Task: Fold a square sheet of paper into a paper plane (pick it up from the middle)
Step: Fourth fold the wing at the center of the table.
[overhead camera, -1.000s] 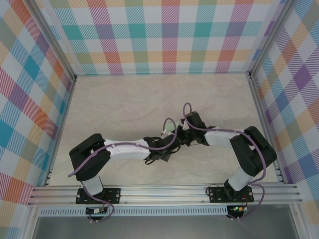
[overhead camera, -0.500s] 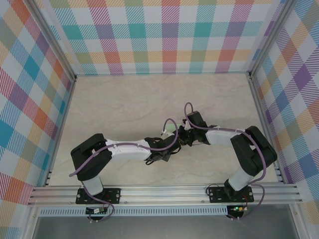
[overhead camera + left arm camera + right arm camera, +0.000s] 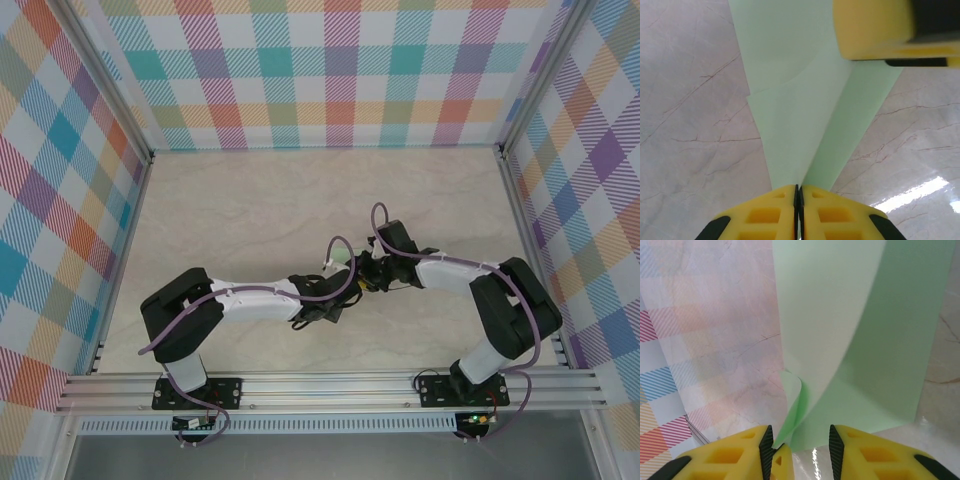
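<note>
Left gripper (image 3: 798, 189) pinches the folded paper (image 3: 800, 115), right gripper (image 3: 801, 437) parted.

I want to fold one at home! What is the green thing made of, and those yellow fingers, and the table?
The green sheet looks like thin matte paper: it holds sharp creases, and one edge curls. The yellow fingers seem to be moulded plastic or rubber, smooth with square hollows. The table looks like glossy marble-patterned board, since it shows veins and a glare of light.
</note>
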Tool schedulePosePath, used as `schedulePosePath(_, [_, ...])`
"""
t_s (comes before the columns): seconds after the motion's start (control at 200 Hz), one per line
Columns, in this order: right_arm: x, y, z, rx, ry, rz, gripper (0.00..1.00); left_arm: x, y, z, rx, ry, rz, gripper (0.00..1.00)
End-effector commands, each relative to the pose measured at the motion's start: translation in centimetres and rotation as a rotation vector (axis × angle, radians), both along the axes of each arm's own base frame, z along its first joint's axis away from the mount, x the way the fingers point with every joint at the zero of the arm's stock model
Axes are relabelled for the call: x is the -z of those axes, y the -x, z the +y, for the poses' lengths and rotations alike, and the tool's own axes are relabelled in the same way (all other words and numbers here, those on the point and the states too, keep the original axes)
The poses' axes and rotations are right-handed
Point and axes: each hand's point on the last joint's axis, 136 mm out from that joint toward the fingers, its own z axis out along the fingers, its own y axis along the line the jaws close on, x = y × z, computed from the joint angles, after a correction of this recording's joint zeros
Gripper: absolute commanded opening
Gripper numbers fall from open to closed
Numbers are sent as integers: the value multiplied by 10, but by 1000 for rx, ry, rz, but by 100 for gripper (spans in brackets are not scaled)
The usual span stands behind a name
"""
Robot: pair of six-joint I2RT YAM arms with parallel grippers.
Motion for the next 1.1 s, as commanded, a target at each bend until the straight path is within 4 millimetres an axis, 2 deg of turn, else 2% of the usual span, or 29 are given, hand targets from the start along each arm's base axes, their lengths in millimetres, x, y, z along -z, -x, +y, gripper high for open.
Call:
schedulePosePath(0.0, [-23, -6, 10, -53, -51, -48, 39, -6, 2, 0, 22, 34, 7, 11])
schedulePosePath(0.235, [-17, -10, 22, -68, -82, 4, 38, -3, 1, 3, 27, 6, 6, 12])
schedulePosePath(0.37, [-15, -12, 26, -78, -97, 15, 37, -2, 0, 3, 29, -7, 5, 16])
schedulePosePath(0.735, [-12, -11, 22, -64, -74, 24, 38, 3, 6, 0, 61, 1, 36, 27])
schedulePosePath(0.95, [-14, -10, 22, -59, -83, 19, 39, 4, 6, -5, 88, -4, 45, 29])
schedulePosePath(1.095, [-15, -10, 21, -60, -76, 15, 39, 5, 5, -5, 85, -13, 43, 23])
